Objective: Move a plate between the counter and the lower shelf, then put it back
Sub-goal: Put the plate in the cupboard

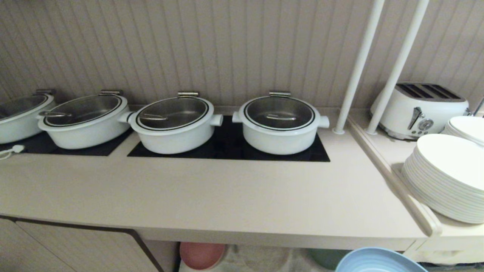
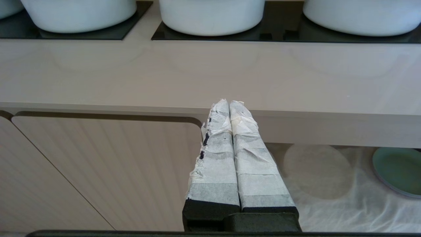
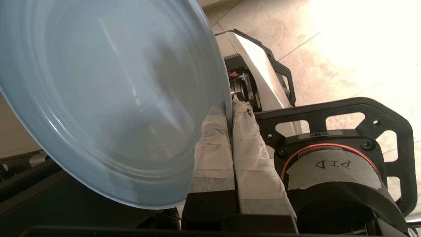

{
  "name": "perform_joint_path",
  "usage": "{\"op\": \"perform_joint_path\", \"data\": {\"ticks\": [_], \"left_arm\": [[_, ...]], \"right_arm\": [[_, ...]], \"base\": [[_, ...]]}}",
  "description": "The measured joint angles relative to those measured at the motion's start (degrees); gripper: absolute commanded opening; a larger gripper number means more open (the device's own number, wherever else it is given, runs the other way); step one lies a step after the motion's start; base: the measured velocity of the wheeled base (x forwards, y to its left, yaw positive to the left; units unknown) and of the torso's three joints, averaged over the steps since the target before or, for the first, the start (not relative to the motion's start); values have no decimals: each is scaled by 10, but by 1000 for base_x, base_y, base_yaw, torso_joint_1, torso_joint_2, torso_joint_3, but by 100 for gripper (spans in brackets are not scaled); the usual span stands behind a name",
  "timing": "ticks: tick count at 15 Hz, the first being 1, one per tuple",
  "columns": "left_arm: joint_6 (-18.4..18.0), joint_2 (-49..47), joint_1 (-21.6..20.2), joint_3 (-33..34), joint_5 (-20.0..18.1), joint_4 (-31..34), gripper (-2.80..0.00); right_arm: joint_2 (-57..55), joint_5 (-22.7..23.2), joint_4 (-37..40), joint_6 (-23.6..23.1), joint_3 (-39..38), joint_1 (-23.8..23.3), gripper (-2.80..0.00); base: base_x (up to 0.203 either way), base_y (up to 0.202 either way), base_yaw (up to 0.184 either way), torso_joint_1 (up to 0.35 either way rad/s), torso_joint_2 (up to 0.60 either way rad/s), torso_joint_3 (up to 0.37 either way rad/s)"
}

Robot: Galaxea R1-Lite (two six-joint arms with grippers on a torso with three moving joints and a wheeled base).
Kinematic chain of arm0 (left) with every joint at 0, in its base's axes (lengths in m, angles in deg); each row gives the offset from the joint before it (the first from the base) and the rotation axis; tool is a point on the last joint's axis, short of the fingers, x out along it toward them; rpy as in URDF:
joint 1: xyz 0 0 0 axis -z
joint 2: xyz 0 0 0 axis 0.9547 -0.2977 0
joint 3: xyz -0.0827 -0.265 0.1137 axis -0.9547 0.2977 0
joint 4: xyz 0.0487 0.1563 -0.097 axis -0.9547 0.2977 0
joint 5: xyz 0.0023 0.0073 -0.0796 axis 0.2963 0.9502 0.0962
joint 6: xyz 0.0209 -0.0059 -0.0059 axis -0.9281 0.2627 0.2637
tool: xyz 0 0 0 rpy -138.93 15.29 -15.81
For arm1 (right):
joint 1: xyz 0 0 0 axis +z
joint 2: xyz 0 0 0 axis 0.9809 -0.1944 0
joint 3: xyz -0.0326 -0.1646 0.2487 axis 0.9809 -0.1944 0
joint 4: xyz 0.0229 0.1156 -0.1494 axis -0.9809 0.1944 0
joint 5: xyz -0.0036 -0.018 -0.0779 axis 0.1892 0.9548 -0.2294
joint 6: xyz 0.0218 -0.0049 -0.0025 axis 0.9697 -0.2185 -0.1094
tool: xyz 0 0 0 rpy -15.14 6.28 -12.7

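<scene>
Smooth glossy plate [image 3: 108, 98]; wrinkled white cloth-lined lower shelf [image 2: 329, 197].

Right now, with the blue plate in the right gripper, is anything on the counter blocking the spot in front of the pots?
Nothing visible does. The plate is clamped by its rim in the right gripper, below the counter's front edge. The stretch in front of the pots is bare; only that front edge lies between the plate and it.

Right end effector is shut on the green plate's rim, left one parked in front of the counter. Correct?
Wrong colour. The right end effector is shut on the light-blue plate's rim, as the right wrist view shows. The green plate lies on the lower shelf. The left end effector is parked before the counter.
</scene>
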Motion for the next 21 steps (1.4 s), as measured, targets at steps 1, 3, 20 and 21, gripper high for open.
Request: {"op": "perform_joint_path", "data": {"ticks": [1, 3, 20, 21], "left_arm": [[0, 0, 0, 0, 0, 0, -280], [0, 0, 0, 0, 0, 0, -280], [0, 0, 0, 0, 0, 0, -280], [0, 0, 0, 0, 0, 0, -280]], "right_arm": [[0, 0, 0, 0, 1, 0, -280], [0, 0, 0, 0, 0, 0, -280], [33, 38, 25, 2, -2, 0, -280], [35, 38, 25, 2, -2, 0, -280]], "base": [[0, 0, 0, 0, 0, 0], [0, 0, 0, 0, 0, 0], [0, 0, 0, -46, 94, 52], [0, 0, 0, -134, 295, 154]]}}
